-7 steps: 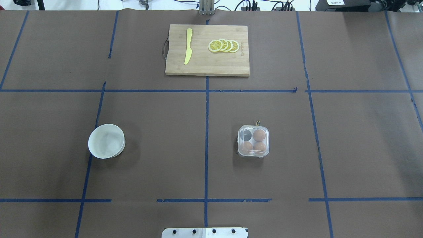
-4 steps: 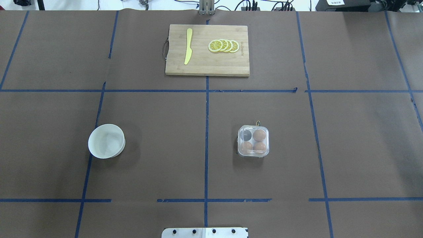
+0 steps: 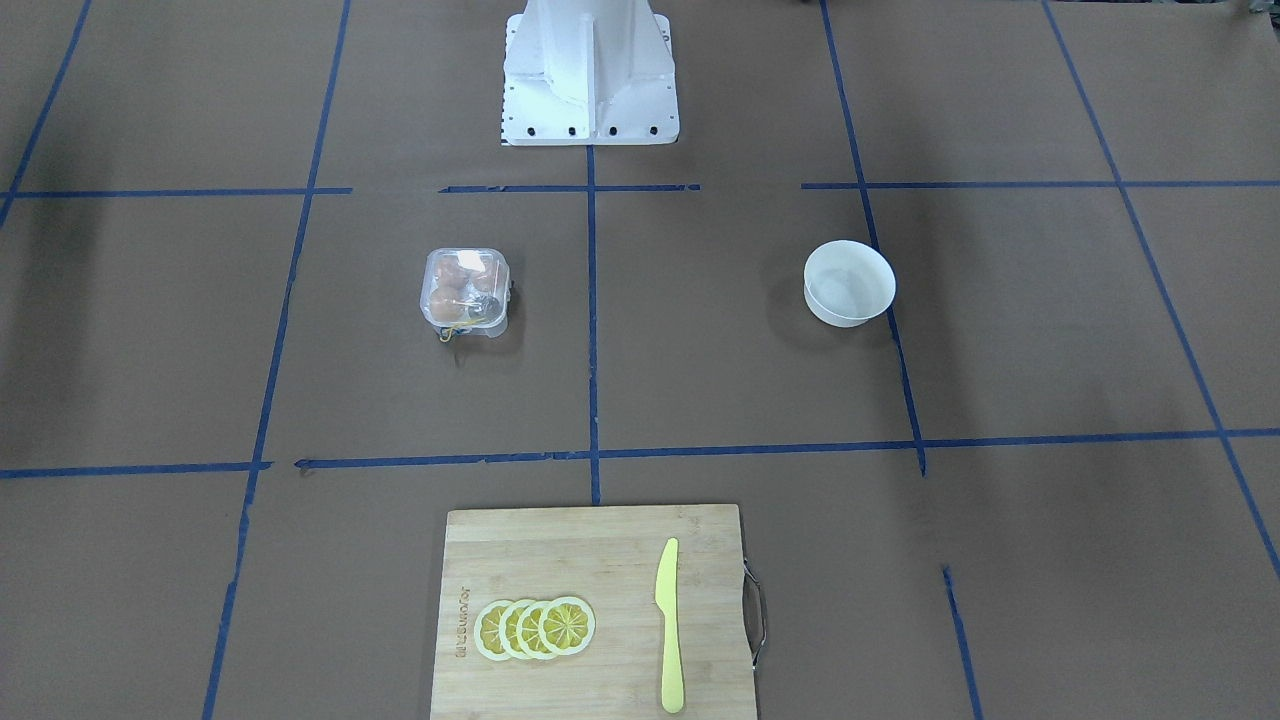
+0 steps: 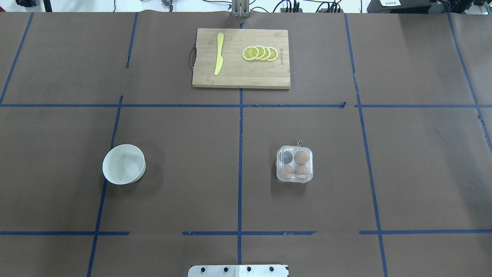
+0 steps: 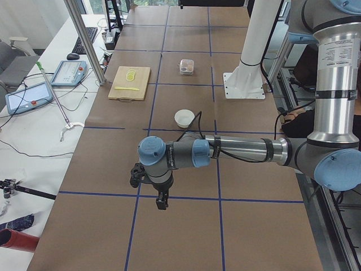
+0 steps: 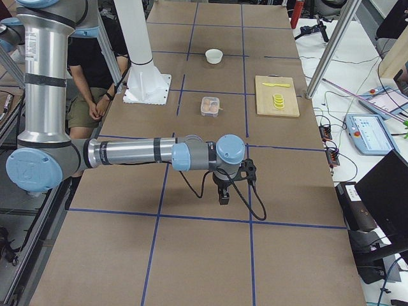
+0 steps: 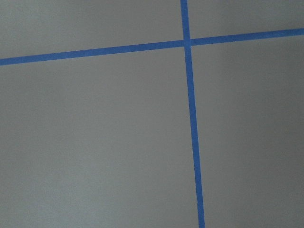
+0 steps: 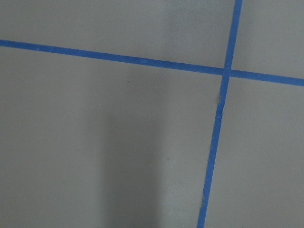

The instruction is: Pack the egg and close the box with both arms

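The clear box (image 4: 294,164) sits right of the table's middle with its domed lid down. Three tan-brown eggs fill three cells, one of them far right (image 4: 301,156); the far-left cell (image 4: 286,156) looks dark and empty. The box also shows in the front-facing view (image 3: 465,290), with yellow string at its edge. Neither arm shows in the overhead or front-facing view. My left gripper (image 5: 161,202) hangs well above bare table far from the box. My right gripper (image 6: 224,196) does the same at the other end. I cannot tell whether either is open or shut.
A round white bowl (image 4: 123,164) stands left of the middle. A wooden cutting board (image 4: 241,77) at the far edge holds a yellow knife (image 4: 219,54) and lemon slices (image 4: 260,53). The white pedestal (image 3: 590,75) stands at the robot's side. Blue tape lines cross the brown table.
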### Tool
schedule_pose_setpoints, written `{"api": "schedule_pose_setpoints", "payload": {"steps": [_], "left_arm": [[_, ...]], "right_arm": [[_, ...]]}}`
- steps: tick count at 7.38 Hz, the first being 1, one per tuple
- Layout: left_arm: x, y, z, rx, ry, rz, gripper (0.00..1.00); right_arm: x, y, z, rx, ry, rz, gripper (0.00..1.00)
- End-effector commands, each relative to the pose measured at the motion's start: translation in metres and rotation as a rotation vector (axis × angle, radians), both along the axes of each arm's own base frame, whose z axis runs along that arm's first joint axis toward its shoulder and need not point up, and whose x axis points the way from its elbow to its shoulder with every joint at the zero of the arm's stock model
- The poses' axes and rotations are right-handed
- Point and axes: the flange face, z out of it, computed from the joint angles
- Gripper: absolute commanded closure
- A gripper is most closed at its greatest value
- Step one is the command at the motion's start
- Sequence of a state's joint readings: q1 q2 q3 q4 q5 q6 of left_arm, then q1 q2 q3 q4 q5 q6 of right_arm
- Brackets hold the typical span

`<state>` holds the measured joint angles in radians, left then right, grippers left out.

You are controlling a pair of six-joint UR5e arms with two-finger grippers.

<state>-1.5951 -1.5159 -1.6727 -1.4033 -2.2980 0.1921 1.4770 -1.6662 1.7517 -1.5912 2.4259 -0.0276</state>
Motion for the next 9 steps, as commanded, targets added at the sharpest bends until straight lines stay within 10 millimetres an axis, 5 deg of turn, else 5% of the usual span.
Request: {"api": "schedule_pose_setpoints", "payload": {"steps": [1,9], "left_arm": [[-0.003,0.0,0.009,0.006,-0.008,-0.003,0.0],[-0.003,-0.002,0.007,0.018,-0.008,-0.003,0.0]], "right_arm": [[0.003,-0.001,0.003,0.007,0.041,0.002,0.0],[0.005,0.0,0.014,0.073,0.08,-0.073,0.0]]}}
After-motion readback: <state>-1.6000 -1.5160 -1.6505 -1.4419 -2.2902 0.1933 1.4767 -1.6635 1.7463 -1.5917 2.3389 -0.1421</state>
